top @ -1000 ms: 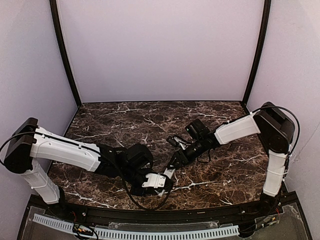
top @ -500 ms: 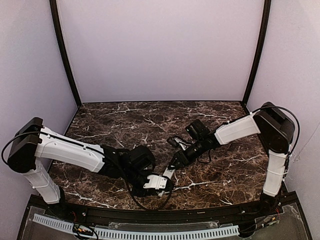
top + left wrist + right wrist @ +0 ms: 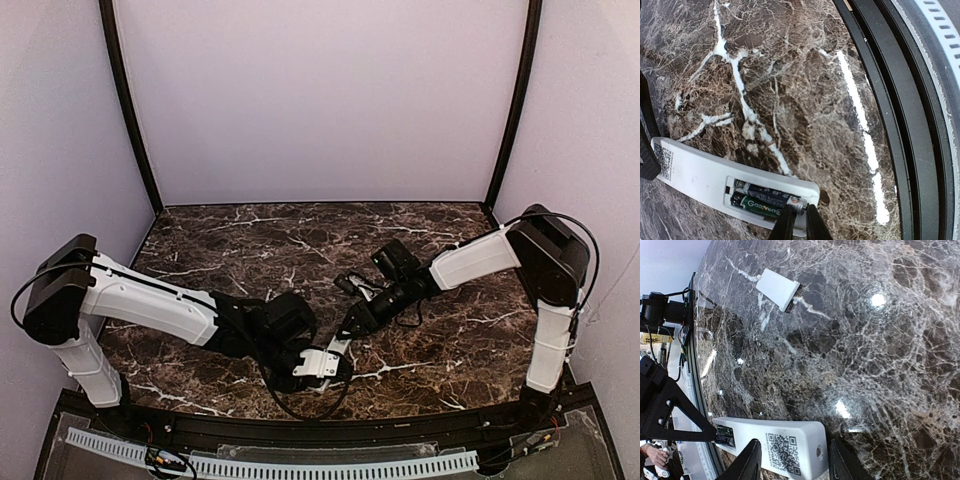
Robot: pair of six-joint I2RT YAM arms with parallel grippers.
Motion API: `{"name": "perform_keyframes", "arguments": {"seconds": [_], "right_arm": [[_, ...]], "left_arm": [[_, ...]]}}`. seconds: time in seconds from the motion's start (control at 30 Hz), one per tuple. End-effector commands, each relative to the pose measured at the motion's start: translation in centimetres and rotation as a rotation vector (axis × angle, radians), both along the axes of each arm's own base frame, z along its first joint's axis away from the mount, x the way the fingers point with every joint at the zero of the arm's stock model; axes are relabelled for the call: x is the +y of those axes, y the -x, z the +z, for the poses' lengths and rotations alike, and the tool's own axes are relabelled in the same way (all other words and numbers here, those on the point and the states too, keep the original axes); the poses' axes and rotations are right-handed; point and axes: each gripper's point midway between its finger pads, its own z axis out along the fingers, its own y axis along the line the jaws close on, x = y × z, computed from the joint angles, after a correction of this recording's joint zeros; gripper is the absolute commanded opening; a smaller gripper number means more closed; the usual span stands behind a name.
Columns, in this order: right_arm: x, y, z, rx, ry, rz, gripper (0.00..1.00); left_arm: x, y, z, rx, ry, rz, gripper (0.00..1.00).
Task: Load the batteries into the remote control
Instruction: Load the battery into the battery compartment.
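Left gripper (image 3: pixel 335 368) pinched almost closed over remote control (image 3: pixel 338 347); right gripper (image 3: pixel 352 322) clamps its other end.
Top: left arm has crept closer to remote.
Left wrist: jaws narrowed to a slit, tips at end of black battery; green battery beside it, both in remote's open bay, so loading looks nearly done.
Right wrist: fingers (image 3: pixel 747 465) straddle remote; battery cover (image 3: pixel 777 289) well apart from remote.

I work over a dark brown, white-veined marble worktop (image 3: pixel 250 240), glossy with glare; plain lilac walls (image 3: pixel 320 100) stand from nine to three o'clock.
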Motion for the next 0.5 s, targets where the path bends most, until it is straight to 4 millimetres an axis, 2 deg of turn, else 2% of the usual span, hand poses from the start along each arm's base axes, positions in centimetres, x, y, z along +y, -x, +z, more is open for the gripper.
{"name": "perform_keyframes", "arguments": {"seconds": [0.0, 0.17, 0.3, 0.47], "right_arm": [[-0.85, 0.76, -1.38, 0.029, 0.044, -0.003, 0.45], [-0.84, 0.81, -1.37, 0.031, 0.045, -0.002, 0.44], [-0.82, 0.77, -1.29, 0.029, 0.045, -0.002, 0.45], [-0.74, 0.62, -1.25, 0.027, 0.043, -0.002, 0.45]], "left_arm": [[-0.29, -0.52, 0.12, -0.012, -0.004, 0.021, 0.11], [-0.5, -0.61, 0.04, -0.01, -0.002, 0.023, 0.12], [-0.4, -0.31, 0.05, 0.004, -0.005, 0.014, 0.2], [-0.14, -0.07, 0.76, 0.001, 0.007, 0.006, 0.24]]}}
